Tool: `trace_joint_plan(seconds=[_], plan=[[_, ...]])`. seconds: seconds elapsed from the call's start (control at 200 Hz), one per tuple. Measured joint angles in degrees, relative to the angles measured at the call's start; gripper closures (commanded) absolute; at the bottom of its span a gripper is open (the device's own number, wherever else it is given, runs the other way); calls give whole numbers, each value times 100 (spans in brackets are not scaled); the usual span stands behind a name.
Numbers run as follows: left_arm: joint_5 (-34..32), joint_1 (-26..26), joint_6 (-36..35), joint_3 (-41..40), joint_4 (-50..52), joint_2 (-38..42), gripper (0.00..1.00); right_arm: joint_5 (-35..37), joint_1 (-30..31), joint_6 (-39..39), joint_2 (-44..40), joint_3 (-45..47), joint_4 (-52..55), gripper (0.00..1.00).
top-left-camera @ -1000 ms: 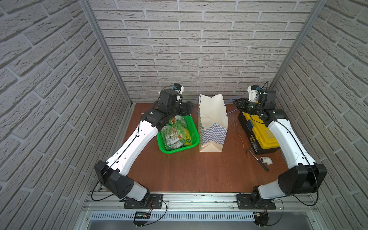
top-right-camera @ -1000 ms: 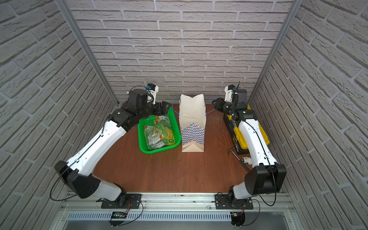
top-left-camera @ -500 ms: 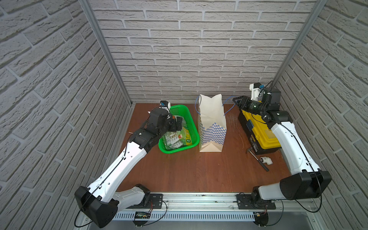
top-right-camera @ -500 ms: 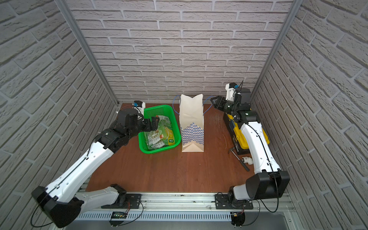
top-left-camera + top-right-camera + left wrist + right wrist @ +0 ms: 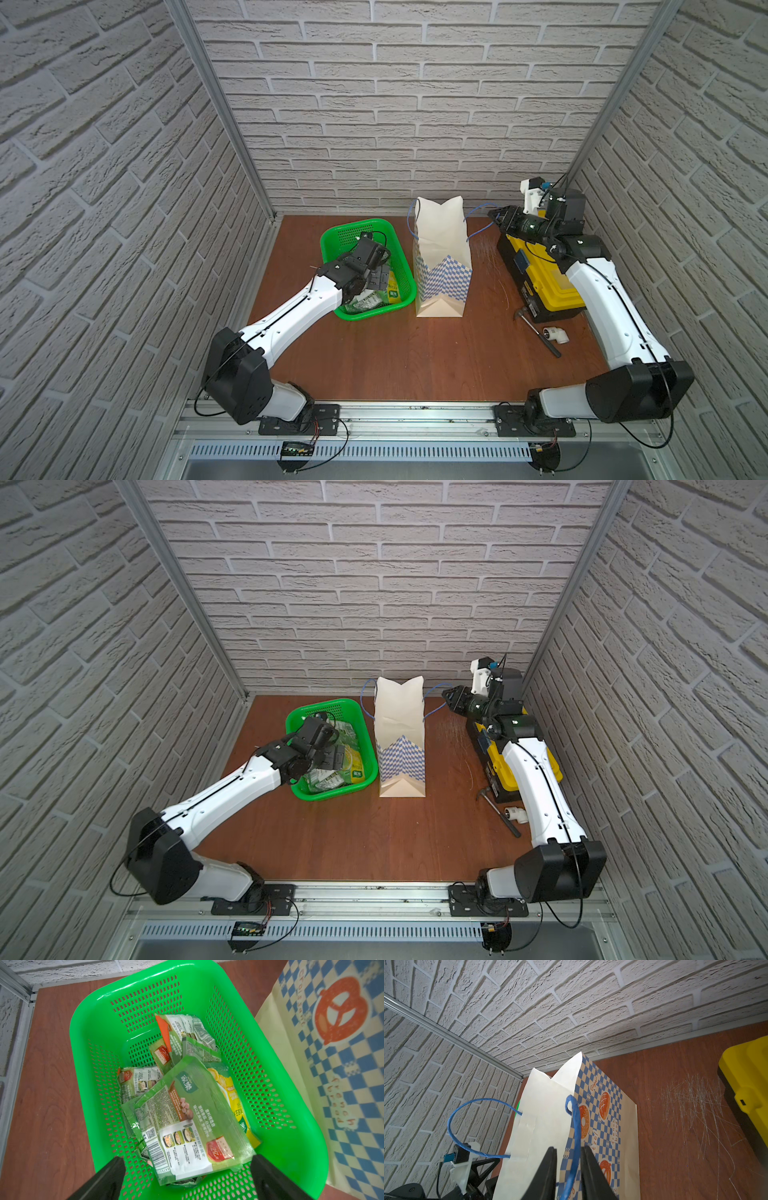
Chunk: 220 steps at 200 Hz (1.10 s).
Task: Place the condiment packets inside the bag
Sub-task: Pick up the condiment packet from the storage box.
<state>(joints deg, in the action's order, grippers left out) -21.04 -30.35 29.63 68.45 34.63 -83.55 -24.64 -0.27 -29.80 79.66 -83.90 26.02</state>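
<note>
While left gripper (image 5: 187,1158) gapes empty above condiment packets (image 5: 182,1109) beside the bag (image 5: 442,245), right gripper (image 5: 569,1148) straddles its handle (image 5: 576,1122), clamped or not we cannot tell; tugging could topple it.

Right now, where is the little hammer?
In both top views, the hammer lies on the robot's right, beside the yellow toolbox and the white pipe fitting.

Bag, left wrist view: on the bag (image 5: 291,1068) I read "croissant" and "French bread", both in orange script.
Bag, right wrist view: on the bag (image 5: 610,1105) I read "Bagel" in orange, and again "French bread".
Top packet: of the condiment packets (image 5: 187,1118), the uppermost shows me "家樂" on a green badge and "2X" on a red one.
Barcode: the digits under the barcode (image 5: 154,1152) are too small for me to read.
Top views: I can read nothing there.
</note>
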Motion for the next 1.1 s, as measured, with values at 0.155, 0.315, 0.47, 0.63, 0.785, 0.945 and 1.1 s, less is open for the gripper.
trace_joint_plan(seconds=[0.155, 0.315, 0.47, 0.63, 0.785, 0.945, 1.1], plan=[[-448, -116, 210, 463, 179, -632, 2, 66, 0, 26, -136, 101, 17, 78], [-754, -105, 468, 713, 315, -1049, 5, 63, 0, 48, -157, 131, -11, 78], [-911, -94, 656, 966, 435, -1394, 11, 52, 0, 52, -170, 254, -35, 79], [-942, -83, 739, 1161, 509, -1679, 4, 37, 0, 66, -234, 483, -107, 78], [-848, -68, 811, 1193, 531, -1775, 2, 24, 0, 63, -299, 662, -190, 77], [-804, -46, 866, 1193, 522, -1788, 2, -42, 0, 55, -313, 754, -321, 77], [-769, 28, 918, 1193, 514, -1838, 11, -101, 0, 44, -317, 824, -402, 77]])
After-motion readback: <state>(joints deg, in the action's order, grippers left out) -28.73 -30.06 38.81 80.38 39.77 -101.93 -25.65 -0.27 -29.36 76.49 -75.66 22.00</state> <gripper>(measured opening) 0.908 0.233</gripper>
